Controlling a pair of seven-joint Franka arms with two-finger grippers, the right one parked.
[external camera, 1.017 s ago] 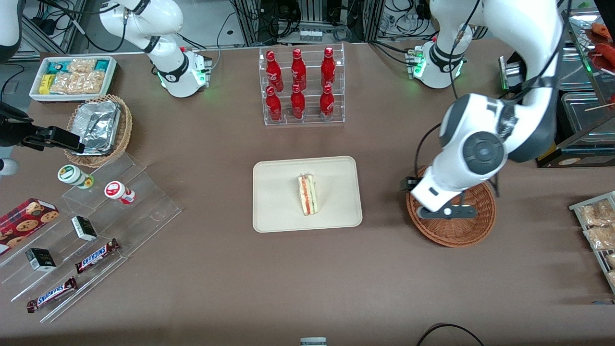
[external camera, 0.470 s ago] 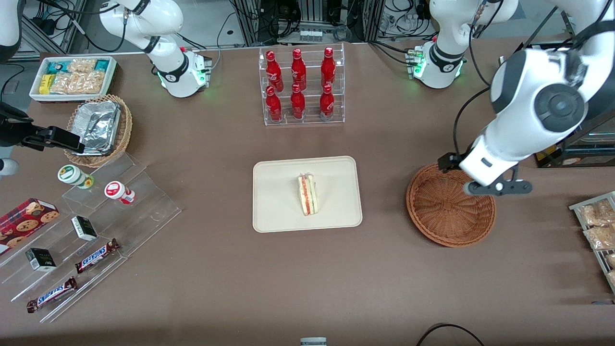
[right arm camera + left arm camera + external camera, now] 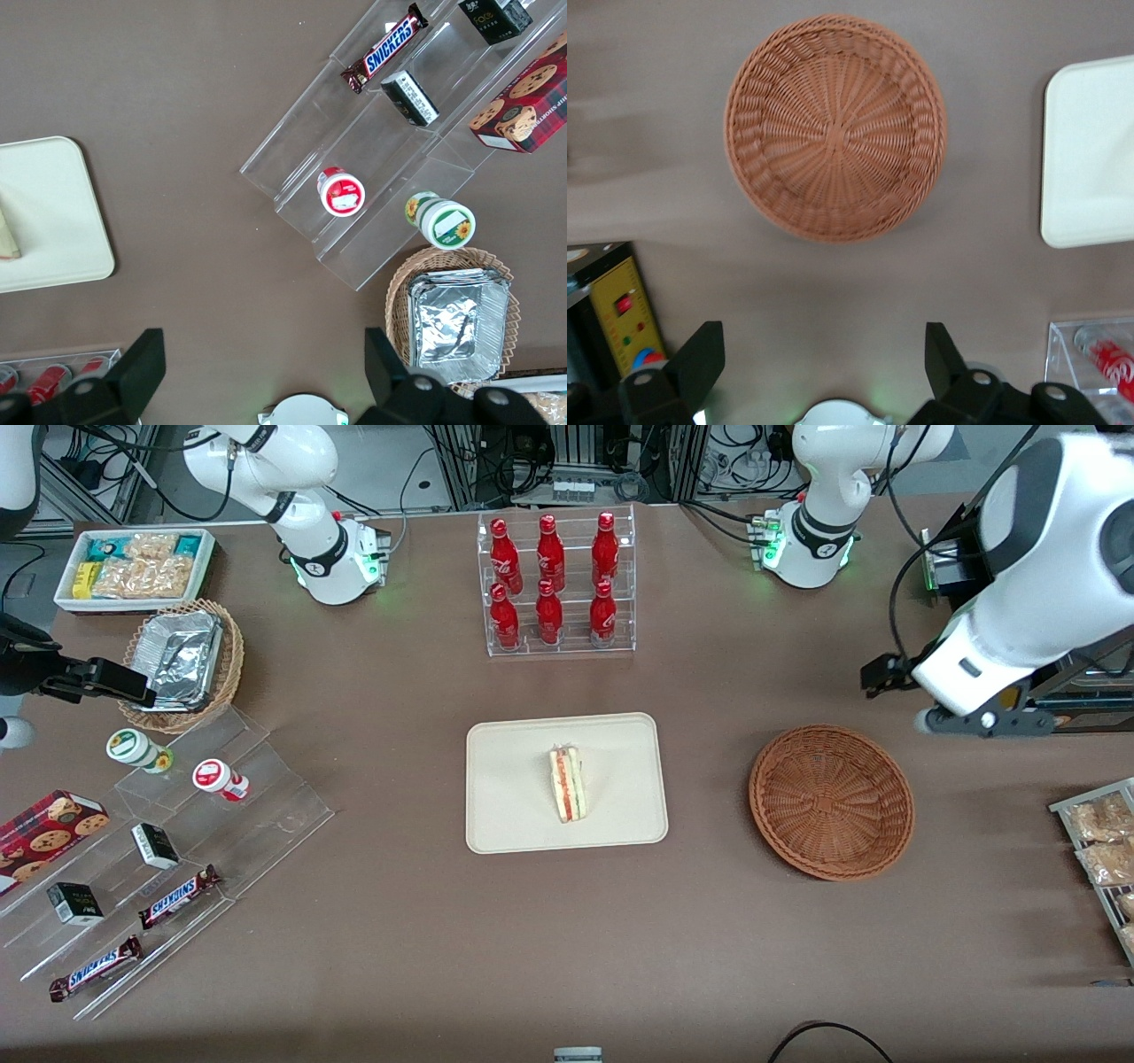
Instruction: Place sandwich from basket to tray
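A sandwich lies on the cream tray at the middle of the brown table, its red and green filling edge showing, just past the tray's centre on the side nearer the basket. The round reddish-brown wicker basket sits on the table toward the working arm's end, apart from the tray, with nothing in it.

The left arm's gripper hangs raised above the table at about one o'clock from the basket in the front view, farther from the front camera than the basket and clear of its rim. From the gripper, the sandwich lies at roughly eight o'clock in that view, well apart, with the basket just below the line between the two.

The wrist camera looks straight down on the basket, its woven spokes plain to see, with a rounded corner of the tray at about three o'clock from it. The gripper shows its two dark fingers spread wide, holding nothing, with bare table between them.

A clear rack of red bottles stands at twelve o'clock from the tray, farther from the front camera. A lighter wicker basket with foil containers sits toward the parked arm's end of the table.
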